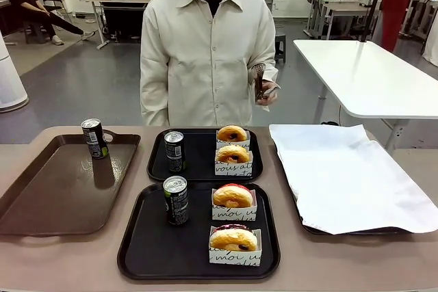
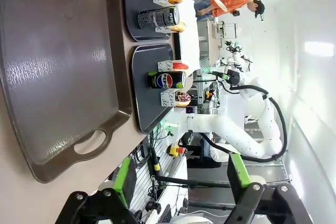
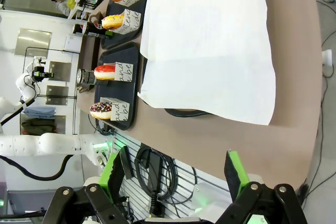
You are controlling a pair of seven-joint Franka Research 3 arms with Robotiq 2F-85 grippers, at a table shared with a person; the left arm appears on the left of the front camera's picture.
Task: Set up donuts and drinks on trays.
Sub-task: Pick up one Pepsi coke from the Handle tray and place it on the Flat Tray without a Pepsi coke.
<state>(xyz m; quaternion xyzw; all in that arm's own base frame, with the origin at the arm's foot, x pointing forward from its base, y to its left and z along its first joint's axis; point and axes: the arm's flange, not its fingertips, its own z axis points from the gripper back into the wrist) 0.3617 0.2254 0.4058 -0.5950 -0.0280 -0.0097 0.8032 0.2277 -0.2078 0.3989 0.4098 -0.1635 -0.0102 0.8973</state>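
Two black trays lie mid-table. The far tray [image 1: 202,143] holds a dark can [image 1: 174,150] and two boxed golden donuts [image 1: 232,133] [image 1: 233,154]. On the near tray [image 1: 150,247] stand a can [image 1: 176,200], a red-iced donut [image 1: 233,196] and a chocolate-sprinkled donut [image 1: 233,239]. A third can [image 1: 94,137] stands on the brown tray. My left gripper [image 2: 181,177] is open and empty, off the brown tray's handle end. The right gripper [image 3: 173,171] is open and empty too, off the table edge near the paper-lined tray; the red donut [image 3: 105,72] and chocolate donut [image 3: 101,110] lie far left.
A long brown tray [image 1: 55,189] lies at the left, and a tray lined with white paper [image 1: 342,169] at the right. A person stands at the far side holding tongs in one hand [image 1: 265,91]. A white table [image 1: 369,73] stands behind at the right.
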